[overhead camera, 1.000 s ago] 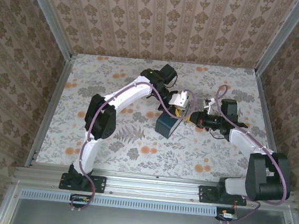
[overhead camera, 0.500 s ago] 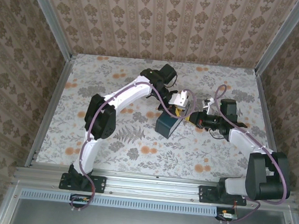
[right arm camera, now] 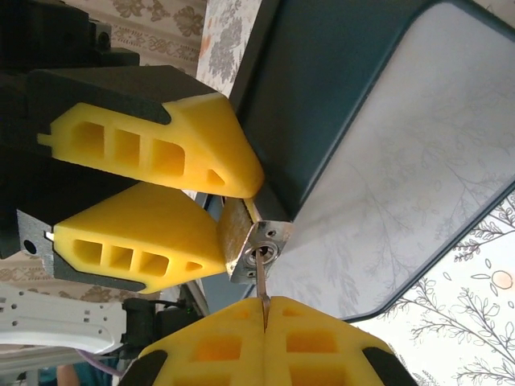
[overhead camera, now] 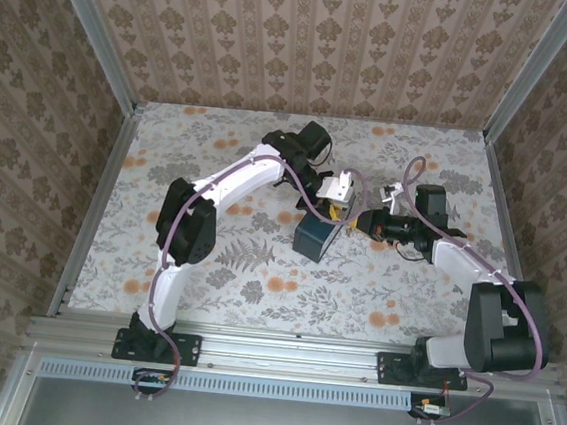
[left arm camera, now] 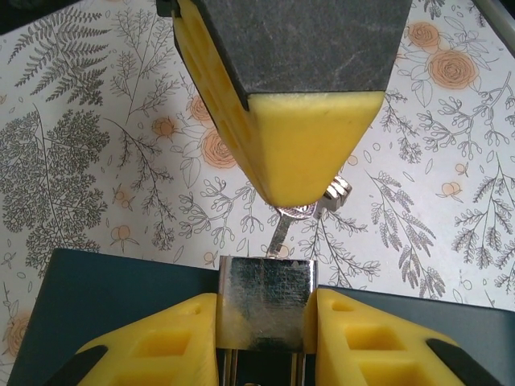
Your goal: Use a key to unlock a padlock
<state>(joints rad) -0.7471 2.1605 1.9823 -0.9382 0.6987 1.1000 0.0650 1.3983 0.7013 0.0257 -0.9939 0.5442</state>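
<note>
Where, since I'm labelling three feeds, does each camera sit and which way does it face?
Top external: above and behind the bases, looking down on the table; both arms show.
Left wrist: on the left arm, looking along the left gripper clamping the padlock; own yellow fingers show.
Right wrist: on the right arm, looking along the right gripper pinching the key at the keyhole; own fingertips show.
Shared: both wrist views show padlock, key, and the opposite gripper.

High above the padlock (left arm camera: 265,304), one camera takes in the whole table (overhead camera: 256,290); two wrist cameras crowd the padlock from opposite sides.
</note>
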